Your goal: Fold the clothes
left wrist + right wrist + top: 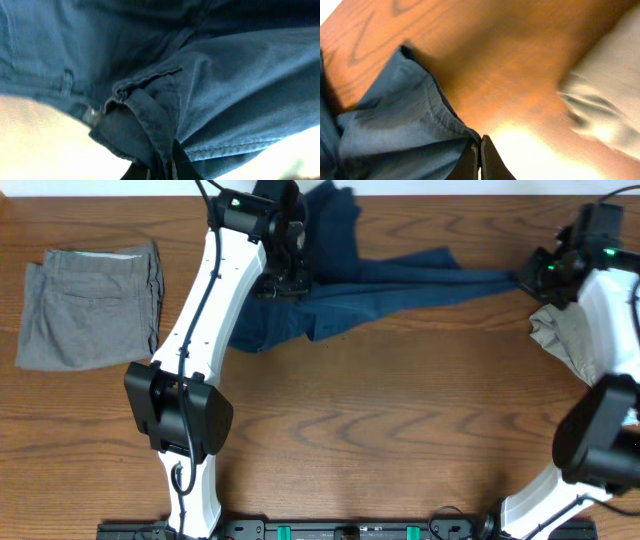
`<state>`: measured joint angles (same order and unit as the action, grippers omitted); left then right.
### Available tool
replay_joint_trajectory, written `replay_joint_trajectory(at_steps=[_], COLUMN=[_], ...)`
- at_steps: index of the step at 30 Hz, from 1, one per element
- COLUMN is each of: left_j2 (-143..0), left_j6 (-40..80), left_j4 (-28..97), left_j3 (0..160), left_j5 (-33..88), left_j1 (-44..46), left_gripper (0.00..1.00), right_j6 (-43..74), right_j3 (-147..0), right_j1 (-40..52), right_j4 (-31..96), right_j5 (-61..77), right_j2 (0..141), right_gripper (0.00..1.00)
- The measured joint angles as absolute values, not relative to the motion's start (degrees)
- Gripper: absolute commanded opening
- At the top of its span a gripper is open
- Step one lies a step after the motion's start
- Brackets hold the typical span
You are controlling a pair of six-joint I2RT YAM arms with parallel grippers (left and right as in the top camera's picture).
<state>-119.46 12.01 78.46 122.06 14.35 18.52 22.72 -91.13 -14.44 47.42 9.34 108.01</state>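
You had the desk (400, 440) before you, with the clothes (400, 285) drawn out along its far side. They ran from far centre-left to far right, one leg pulled into a long strip and the rest bunched under the left arm. Judging by the creases and sag, the cloth was soft, light and limp, so it would droop and bunch wherever you left it unsupported. The stitched hems and the waistband looked like the firmest places to take hold. The grey folded shorts (85, 305) lay well apart at the left, and the beige garment (560, 340) lay at the right, beside the right arm. Your left end effector (160, 167) was pressed together, pinching a seamed fold of the clothes. Your right end effector (480, 160) was closed too, nipping the leg hem at the far right.
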Motion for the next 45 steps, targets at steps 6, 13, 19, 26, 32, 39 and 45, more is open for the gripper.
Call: replay_joint_trajectory(at_steps=[6, 13, 19, 26, 32, 39, 45], left_j2=[-119.5, -119.0, -116.4, -102.6, -86.0, -67.3, -61.4], left_j6=[12.0, 12.0, 13.6, 16.9, 19.1, 23.0, 29.5], left_j4=[88.3, 92.4, 91.2, 83.4, 80.3, 83.5, 75.9], left_j3=[121.9, 116.2, 106.0, 88.9, 74.4, 68.8, 68.7], left_j5=[16.6, 16.6, 16.1, 15.7, 16.3, 13.1, 8.4], left_j1=[20.7, 25.1, 26.1, 26.1, 26.1, 25.1, 22.2], left_gripper=[0.06, 0.06, 0.06, 0.06, 0.06, 0.06, 0.06], right_j6=[20.8, 20.3, 19.7, 19.7, 20.3, 19.8, 14.4], right_j3=[-91.2, -91.0, -89.7, -79.4, -71.8, -71.6, -71.7], right_j1=[-17.4, -19.9, -20.1, -20.1, -20.4, -24.2, -21.8], right_j4=[64.4, 79.0, 84.4, 82.9, 83.7, 84.8, 71.7], right_j5=[5.6, -0.2, -0.8, 0.4, 2.3, -3.0, 2.2], right_j2=[104.7, 104.7, 104.1, 98.2, 87.8, 74.0, 67.4], right_gripper=[0.01, 0.01, 0.01, 0.01, 0.01, 0.01, 0.01])
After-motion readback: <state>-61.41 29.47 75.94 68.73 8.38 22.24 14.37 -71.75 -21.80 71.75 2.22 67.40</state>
